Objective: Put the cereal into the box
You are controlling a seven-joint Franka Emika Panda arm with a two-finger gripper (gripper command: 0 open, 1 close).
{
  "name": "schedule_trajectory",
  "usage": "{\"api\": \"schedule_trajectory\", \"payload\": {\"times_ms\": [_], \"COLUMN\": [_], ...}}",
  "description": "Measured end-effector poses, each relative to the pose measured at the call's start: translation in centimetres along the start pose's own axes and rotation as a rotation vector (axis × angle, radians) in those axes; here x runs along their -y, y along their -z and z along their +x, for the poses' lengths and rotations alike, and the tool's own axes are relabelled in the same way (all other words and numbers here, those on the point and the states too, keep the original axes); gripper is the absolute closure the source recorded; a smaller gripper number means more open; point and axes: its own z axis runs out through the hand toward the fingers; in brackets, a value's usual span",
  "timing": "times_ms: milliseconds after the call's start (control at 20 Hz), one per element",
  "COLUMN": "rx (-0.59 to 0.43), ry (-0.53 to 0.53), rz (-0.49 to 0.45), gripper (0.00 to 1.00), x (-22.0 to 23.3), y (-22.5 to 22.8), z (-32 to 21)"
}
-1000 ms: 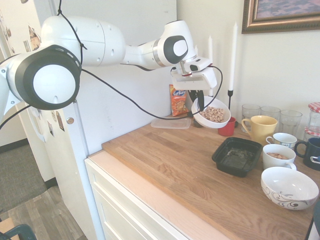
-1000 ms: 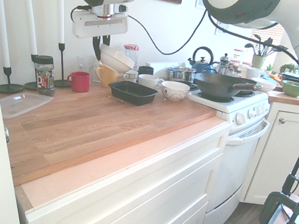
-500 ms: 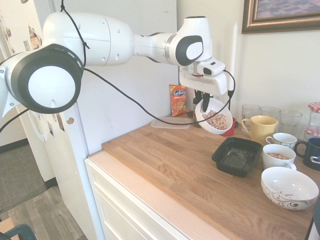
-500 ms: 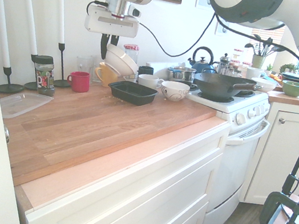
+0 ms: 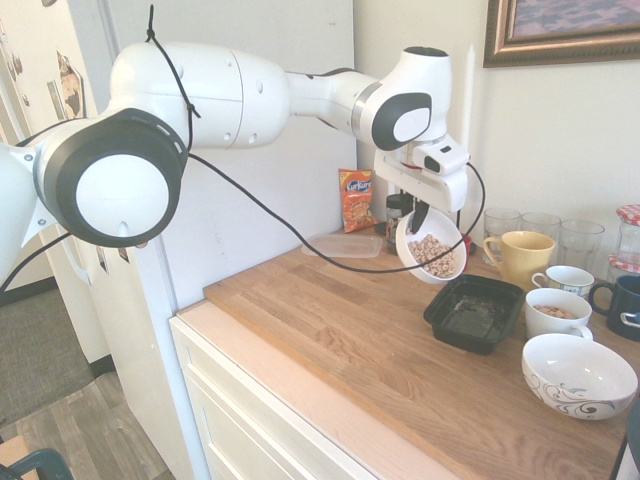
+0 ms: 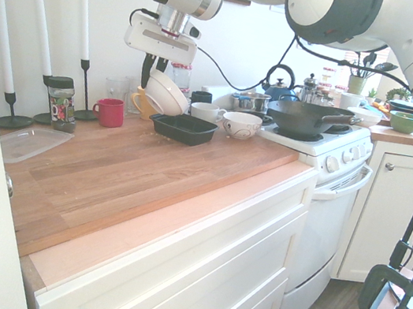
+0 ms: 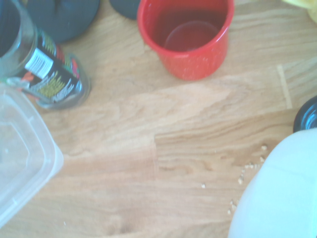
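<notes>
My gripper [image 5: 418, 214] is shut on the rim of a white bowl [image 5: 432, 244] that holds the light tan cereal [image 5: 433, 252]. The bowl hangs tilted above the wooden counter, just left of the black box [image 5: 474, 311], with its mouth turned towards the camera. The box looks bare inside. From the other side, the gripper [image 6: 154, 73] holds the bowl [image 6: 166, 93] just behind and left of the box [image 6: 183, 127]. In the wrist view the bowl [image 7: 282, 193] fills one corner, with a few crumbs on the wood beside it.
A yellow mug [image 5: 520, 255], a small white cup with brownish contents [image 5: 556, 312] and a patterned bowl [image 5: 578, 373] stand near the box. A red cup [image 7: 188, 34], a spice jar [image 7: 49, 74] and a clear flat container [image 7: 20, 158] sit behind. A stove with a pan [image 6: 309, 118] adjoins the counter.
The arm has carried the bowl sideways towards the black box and lowered it. The bowl is tilted more steeply now.
</notes>
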Motion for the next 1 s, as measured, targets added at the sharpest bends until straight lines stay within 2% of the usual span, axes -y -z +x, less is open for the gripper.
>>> {"api": "schedule_trajectory", "payload": {"times_ms": [500, 850, 1000], "rx": [0.163, 0.171, 0.215], "ry": [-0.092, -0.118, -0.133], "rz": [0.159, 0.21, 0.269], "gripper": [1.0, 1.0, 1.0], "x": [-2.3, -3.0, -3.4], "y": [-1.3, -0.9, -1.0], "z": [4.2, 6.0, 6.6]}}
